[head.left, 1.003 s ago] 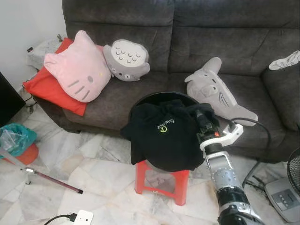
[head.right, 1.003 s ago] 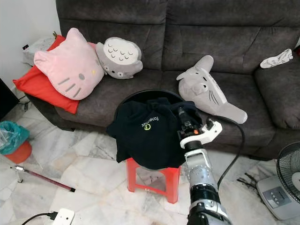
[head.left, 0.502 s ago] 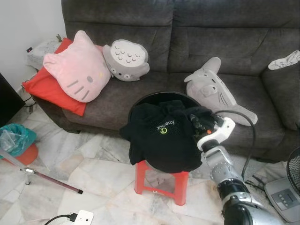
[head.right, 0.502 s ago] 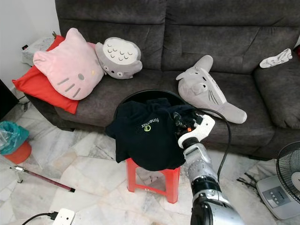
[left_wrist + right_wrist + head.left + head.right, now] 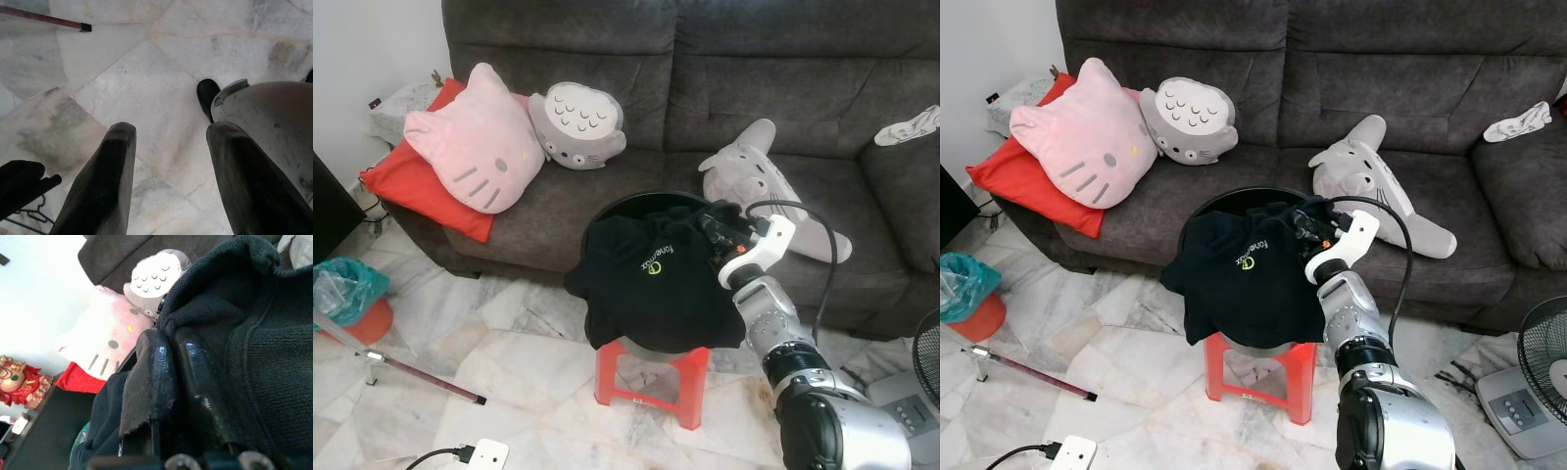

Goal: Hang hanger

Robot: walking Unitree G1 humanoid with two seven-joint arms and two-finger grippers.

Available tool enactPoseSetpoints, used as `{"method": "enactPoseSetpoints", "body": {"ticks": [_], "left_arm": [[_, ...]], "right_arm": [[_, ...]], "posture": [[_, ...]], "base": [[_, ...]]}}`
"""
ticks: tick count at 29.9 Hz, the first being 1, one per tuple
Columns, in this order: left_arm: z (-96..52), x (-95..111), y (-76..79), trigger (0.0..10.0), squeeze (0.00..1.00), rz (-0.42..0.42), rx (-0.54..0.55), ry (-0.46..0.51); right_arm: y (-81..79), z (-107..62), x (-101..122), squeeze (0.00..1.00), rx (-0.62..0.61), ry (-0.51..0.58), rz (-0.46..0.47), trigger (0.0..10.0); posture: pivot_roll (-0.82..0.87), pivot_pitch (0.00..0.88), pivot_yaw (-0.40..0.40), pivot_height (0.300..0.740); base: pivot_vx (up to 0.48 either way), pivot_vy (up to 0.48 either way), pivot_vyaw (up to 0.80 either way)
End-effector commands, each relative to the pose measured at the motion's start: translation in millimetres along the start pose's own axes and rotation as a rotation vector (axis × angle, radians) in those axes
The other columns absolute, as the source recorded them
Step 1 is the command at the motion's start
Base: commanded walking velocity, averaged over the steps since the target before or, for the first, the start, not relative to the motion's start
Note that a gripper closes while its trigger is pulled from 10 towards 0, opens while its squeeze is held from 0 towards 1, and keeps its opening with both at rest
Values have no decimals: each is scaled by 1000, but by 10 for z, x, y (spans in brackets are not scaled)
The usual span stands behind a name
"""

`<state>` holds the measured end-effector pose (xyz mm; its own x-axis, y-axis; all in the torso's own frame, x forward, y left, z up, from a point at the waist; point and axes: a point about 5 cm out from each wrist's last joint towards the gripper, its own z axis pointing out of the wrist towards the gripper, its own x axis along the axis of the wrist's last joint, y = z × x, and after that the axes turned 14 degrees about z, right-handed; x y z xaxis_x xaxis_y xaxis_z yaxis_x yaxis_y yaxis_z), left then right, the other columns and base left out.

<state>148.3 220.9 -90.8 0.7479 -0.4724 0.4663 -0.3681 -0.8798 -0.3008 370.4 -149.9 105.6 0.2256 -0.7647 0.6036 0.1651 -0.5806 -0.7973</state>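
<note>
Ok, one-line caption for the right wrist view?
Right pincer, fingers together, pressed against the black shirt, plush cushions behind.

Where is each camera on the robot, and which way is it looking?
Left eye view: on the head, looking forward and down at the black shirt on the red stool before the sofa; the right arm reaches in.
Right eye view: the other head eye, same scene, with the right gripper at the shirt.
Left wrist view: looks down along the left gripper, fingers apart, at the marble floor.
Right wrist view: looks along closed fingers against the shirt.
Shared: the pink cat cushion.
</note>
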Motion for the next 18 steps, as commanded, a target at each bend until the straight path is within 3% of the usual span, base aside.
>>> {"method": "enactPoseSetpoints", "body": {"ticks": [1,4,14,15,16,18], "left_arm": [[-20,-75,-11,10000,0,25,-6,-22],[-20,-76,-6,10000,0,24,-8,-21],[-21,-80,-3,10000,0,26,-10,-23],[-21,-81,-3,10000,0,27,-11,-23],[-21,-80,-2,10000,0,27,-12,-23],[-21,-79,-3,10000,0,27,-12,-23]], "right_arm": [[-59,50,-19,0,-3,-29,-36,10000],[41,13,-137,0,-90,-95,-68,10000],[156,-66,-271,0,-143,-181,-159,10000],[177,-80,-291,114,-155,-199,-171,10000],[183,-84,-298,1000,-158,-206,-181,10000],[187,-87,-304,1000,-160,-212,-194,10000]], "posture": [[-35,34,53,740],[-31,35,50,740],[-34,38,51,740],[-35,38,51,740],[-34,38,51,740],[-34,38,51,740]], "base": [[0,0,0],[0,0,0],[0,0,0],[0,0,0],[0,0,0],[0,0,0]]}}
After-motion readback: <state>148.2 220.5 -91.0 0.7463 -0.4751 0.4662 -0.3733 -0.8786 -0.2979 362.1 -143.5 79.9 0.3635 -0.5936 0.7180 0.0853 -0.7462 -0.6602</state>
